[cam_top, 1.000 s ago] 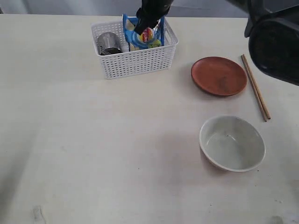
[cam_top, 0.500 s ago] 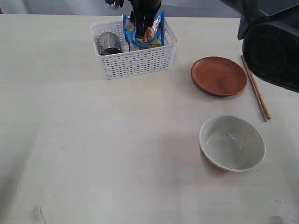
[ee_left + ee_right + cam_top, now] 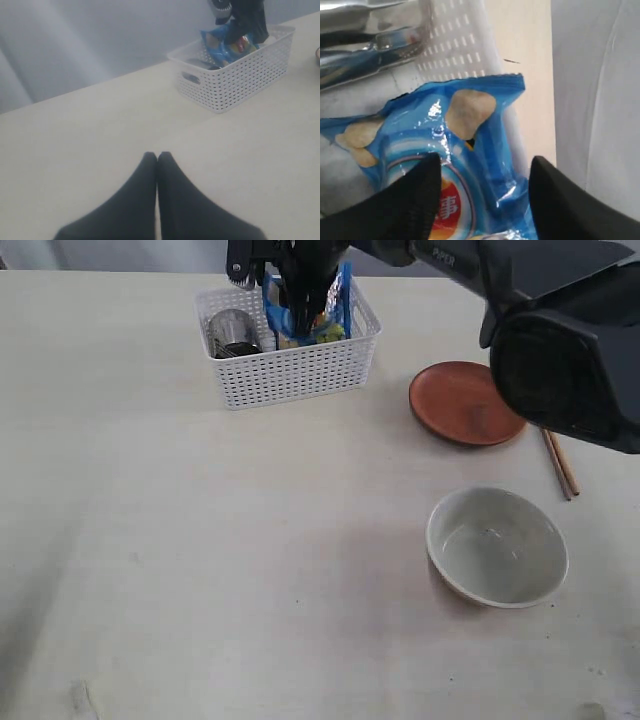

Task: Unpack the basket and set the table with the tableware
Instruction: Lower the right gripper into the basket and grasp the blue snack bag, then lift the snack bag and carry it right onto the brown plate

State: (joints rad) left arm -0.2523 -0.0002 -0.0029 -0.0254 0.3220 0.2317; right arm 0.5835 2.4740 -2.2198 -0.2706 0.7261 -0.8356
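Observation:
The white basket [image 3: 290,375] stands at the back of the table [image 3: 200,540]. In it are a steel cup [image 3: 232,332] and a blue snack bag [image 3: 335,315]. My right gripper [image 3: 300,300] reaches down into the basket. In the right wrist view it [image 3: 485,162] is open, its fingers standing on either side of the bag [image 3: 470,130], with shiny steel pieces [image 3: 365,45] beside it. The reddish-brown plate [image 3: 465,400], off-white bowl [image 3: 497,545] and chopsticks [image 3: 562,468] lie on the table to the right. My left gripper [image 3: 157,155] is shut and empty above bare table.
The right arm's dark body [image 3: 560,350] fills the upper right and hides part of the chopsticks. From the left wrist view the basket [image 3: 235,75] is some way off, with a pale wall [image 3: 75,45] behind the table.
The right gripper has shifted a little left inside the basket over the snack bag. The arm's body has swung left and now covers the upper part of the chopsticks.

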